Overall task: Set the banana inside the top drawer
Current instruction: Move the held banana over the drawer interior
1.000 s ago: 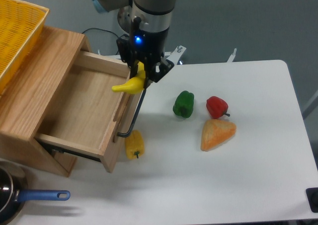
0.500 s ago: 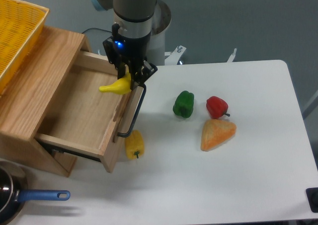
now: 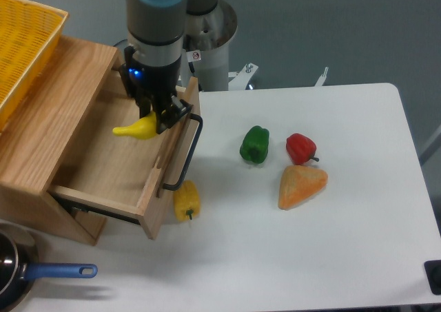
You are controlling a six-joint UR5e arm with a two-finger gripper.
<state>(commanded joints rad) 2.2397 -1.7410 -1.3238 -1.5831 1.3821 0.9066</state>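
Much of the banana (image 3: 136, 129) is hidden: only its smooth yellow tip and part of its curved body stick out to the left from under the pincer (image 3: 157, 121), whose dark fingers are clamped on it, though the fingertips themselves are hard to tell apart against the black housing. The banana hangs above the inside of the top drawer (image 3: 114, 162), over its rear half, and whether it touches the drawer floor cannot be told from this angle. The drawer is a pale, grained wooden box pulled open, with a bent black metal bar handle (image 3: 186, 153) on its front panel; the arm's grey cylinder and black housing cover part of the drawer's far wall. A yellow mesh basket (image 3: 24, 43) sits on top of the wooden cabinet (image 3: 41, 126) and is cut off by the left edge. On the white tabletop (image 3: 331, 236), a short blocky yellow pepper (image 3: 186, 200) lies just beside the drawer's front panel, partly tucked under the handle. Farther right lie a glossy green pepper (image 3: 255, 144), a red pepper (image 3: 301, 148) and an orange-yellow wedge (image 3: 301, 186) with a faintly mottled surface, the wedge touching the red pepper or nearly so. At the lower left, a dark pot with a blue handle (image 3: 58, 272) is cropped by the frame.
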